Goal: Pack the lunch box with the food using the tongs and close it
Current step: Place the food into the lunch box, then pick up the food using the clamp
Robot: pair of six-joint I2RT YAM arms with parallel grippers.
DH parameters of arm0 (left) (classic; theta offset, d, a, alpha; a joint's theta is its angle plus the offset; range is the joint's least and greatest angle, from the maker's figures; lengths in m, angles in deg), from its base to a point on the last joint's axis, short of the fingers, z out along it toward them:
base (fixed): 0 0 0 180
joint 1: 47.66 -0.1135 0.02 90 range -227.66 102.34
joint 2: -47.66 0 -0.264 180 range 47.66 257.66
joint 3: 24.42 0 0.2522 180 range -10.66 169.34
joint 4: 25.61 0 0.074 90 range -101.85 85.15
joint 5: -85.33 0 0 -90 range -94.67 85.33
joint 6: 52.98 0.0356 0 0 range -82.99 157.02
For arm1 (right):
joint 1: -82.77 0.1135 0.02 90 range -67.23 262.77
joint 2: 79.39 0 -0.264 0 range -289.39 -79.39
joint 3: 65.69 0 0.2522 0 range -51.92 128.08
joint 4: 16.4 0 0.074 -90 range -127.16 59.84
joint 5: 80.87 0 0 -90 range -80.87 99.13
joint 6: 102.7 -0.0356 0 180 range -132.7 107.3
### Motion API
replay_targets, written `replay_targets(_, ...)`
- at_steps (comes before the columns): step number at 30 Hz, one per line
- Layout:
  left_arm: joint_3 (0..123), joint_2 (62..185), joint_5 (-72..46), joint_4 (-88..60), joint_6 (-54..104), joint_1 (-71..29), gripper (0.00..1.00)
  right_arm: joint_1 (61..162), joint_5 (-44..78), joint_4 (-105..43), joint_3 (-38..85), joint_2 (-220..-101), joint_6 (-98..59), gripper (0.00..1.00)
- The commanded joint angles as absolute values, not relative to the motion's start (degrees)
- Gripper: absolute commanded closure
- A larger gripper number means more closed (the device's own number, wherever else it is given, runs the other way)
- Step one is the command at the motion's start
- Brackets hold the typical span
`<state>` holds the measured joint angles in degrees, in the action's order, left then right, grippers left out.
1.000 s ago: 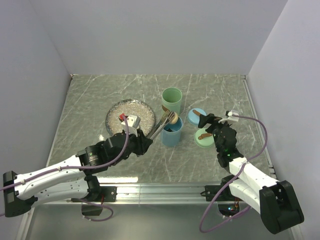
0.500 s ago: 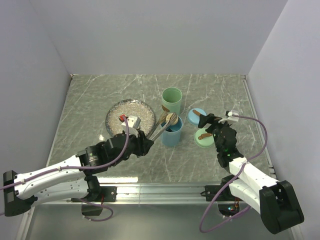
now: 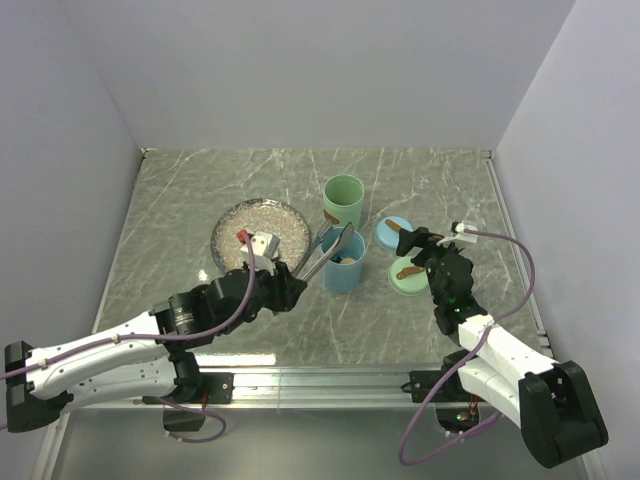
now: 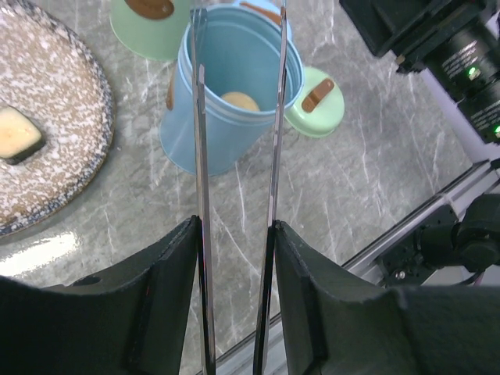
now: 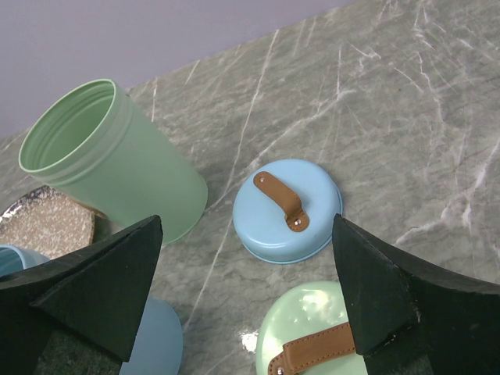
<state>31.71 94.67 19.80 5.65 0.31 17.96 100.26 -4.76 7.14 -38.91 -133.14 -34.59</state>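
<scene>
Roughly at the middle of a grey marbled bench stands an open blue cup, with an open green cup just behind it. The left hand is clamped on the silver tongs: each black finger presses on the outside of one arm. The tongs' two arms stand apart and reach forward, with their tips over the mouth of the blue cup. A round beige ball lies inside the blue cup, beneath the tips and free of them.

To the left of the cups sits a speckled round plate. On it, near the left arm, lie a red-topped cube and a pale cube, close together.

To the right of the cups two round lids with brown strap handles rest on the bench: a blue lid farther back and a green lid nearer. The right hand hovers above them with its fingers spread wide apart, holding nothing.
</scene>
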Motion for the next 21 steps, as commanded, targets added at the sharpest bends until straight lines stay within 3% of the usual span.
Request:
replay_targets(1, 32.9, 91.7, 23.5, 3.4, -0.2, 18.5, 0.53, 100.6, -5.0, 9.1, -37.5, -132.6, -34.9, 0.04)
replay_targets(7, 34.8, 89.9, 38.0, 10.8, -6.1, 18.5, 0.54, 100.7, -4.8, 9.7, -37.0, -134.0, -34.8, 0.04)
replay_targets(16, 41.1, 99.4, 54.5, 30.1, -21.7, 17.9, 0.50, 100.7, -4.2, 10.6, -35.7, -137.5, -34.7, 0.04)
replay_targets(21, 37.8, 99.8, 48.8, 25.3, -18.5, 11.1, 0.46, 100.7, -4.1, 10.5, -35.8, -137.1, -34.6, 0.04)
